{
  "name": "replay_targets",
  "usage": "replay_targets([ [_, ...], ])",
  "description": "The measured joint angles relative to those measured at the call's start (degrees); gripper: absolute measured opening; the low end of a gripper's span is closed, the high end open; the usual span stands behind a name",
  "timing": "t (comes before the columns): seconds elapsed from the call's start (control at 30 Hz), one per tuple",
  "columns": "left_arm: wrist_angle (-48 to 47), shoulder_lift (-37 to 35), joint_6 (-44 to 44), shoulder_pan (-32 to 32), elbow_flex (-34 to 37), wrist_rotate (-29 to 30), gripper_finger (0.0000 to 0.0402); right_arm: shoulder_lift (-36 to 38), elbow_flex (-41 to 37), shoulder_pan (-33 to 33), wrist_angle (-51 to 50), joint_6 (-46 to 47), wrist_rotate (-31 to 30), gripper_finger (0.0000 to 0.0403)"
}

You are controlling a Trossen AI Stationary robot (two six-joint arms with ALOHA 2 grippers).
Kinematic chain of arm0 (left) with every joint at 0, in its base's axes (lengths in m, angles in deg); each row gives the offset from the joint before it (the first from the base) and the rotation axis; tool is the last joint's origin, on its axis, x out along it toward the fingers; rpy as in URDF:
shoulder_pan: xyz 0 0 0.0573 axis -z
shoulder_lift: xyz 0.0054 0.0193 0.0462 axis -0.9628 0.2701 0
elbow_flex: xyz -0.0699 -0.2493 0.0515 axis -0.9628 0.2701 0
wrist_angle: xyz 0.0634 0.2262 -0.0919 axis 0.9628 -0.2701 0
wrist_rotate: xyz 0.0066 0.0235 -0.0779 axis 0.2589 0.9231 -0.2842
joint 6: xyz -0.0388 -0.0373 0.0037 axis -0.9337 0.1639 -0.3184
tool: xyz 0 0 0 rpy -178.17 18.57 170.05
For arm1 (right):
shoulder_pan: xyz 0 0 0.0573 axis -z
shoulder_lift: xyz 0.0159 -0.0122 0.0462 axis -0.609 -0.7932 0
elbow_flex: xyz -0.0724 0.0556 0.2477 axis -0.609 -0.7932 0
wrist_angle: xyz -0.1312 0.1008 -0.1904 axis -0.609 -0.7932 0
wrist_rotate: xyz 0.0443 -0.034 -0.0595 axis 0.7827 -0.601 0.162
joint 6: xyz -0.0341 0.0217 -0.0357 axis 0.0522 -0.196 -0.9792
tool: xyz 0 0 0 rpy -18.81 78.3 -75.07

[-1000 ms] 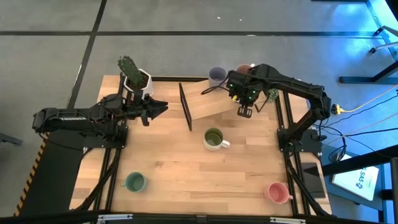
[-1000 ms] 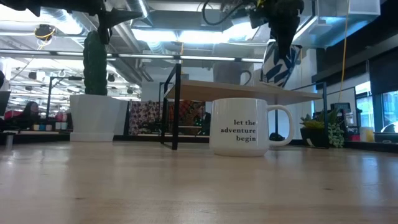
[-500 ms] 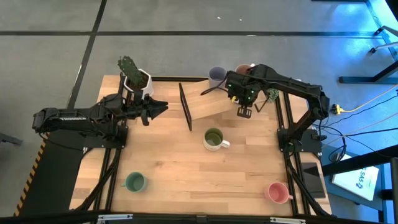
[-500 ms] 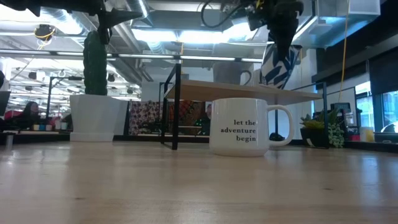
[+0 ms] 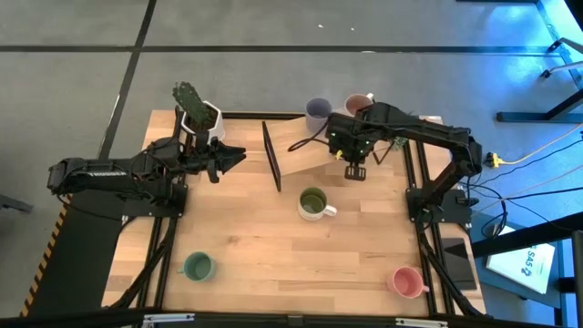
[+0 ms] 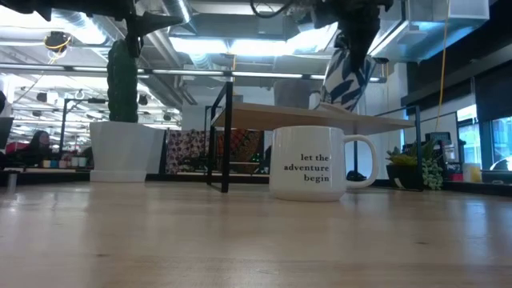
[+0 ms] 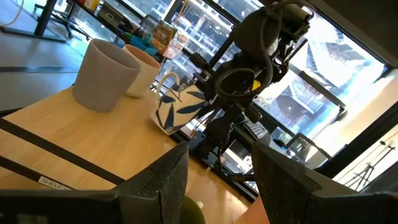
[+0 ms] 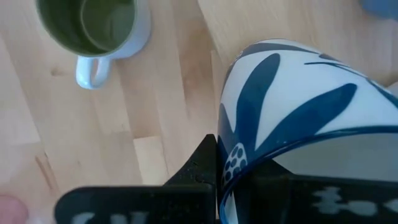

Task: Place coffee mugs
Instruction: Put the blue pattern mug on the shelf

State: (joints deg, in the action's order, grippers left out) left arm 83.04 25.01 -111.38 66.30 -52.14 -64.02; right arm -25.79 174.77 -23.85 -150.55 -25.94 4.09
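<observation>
Mug with blue leaf pattern (image 7: 177, 109) hangs in the right claw (image 5: 351, 157), whose fingers pinch its rim from above; the right wrist view shows one finger inside the wall and the white-and-blue body (image 8: 298, 112) bulging out past it. The landmark here is the raised wooden shelf (image 5: 305, 153) on its black frame. The patterned mug (image 6: 346, 76) sits tilted, its base low over the shelf top near the shelf's right edge, touching or just about touching the board; I cannot tell which. So the drop is nearly straight down from the claw, and the mug's axis leans rather than stands plumb. I judge it wants righting before release, or it could rock on landing.

Behind it on the shelf's far edge stand the lavender mug (image 5: 318, 111) and the mauve mug (image 5: 357, 104), near but apart from the held one. Off the shelf, the olive mug (image 5: 312, 203) stands on the bench (image 5: 255, 255) just in front of it, handle pointing right. The teal mug (image 5: 198, 266) and pink mug (image 5: 406, 281) lie well away toward the bench's near corners.

The left claw (image 5: 232, 158) waits left of the shelf beside the cactus pot (image 5: 202, 120), fingers parted and empty. The right arm is plainly the nearer one for this placing.
</observation>
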Motion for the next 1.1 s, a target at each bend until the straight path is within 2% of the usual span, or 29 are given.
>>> replay_targets([
  [0.47, 0.02, 0.0, -0.13, 0.02, 0.0, 0.92, 0.017, -0.76, 0.07, 0.17, 1.53, -2.23, -1.0, 0.0005],
  [0.6, 0.02, 0.0, -0.13, 0.02, 0.0, 1.34, 0.017, -0.82, -0.01, 0.17, 1.3, -3.19, -1.05, 0.002],
  [0.8, 0.02, 0.0, -0.13, 0.02, 0.0, 1.34, 0.017, -0.82, -0.06, 0.17, 1.9, -4.55, -0.91, 0.0021],
  [1.1, 0.02, 0.0, 0.04, 0.02, 0.0, 1.47, 0.017, -1.02, 1.64, 0.22, 3.92, -5.99, -1.43, 0.0077],
])
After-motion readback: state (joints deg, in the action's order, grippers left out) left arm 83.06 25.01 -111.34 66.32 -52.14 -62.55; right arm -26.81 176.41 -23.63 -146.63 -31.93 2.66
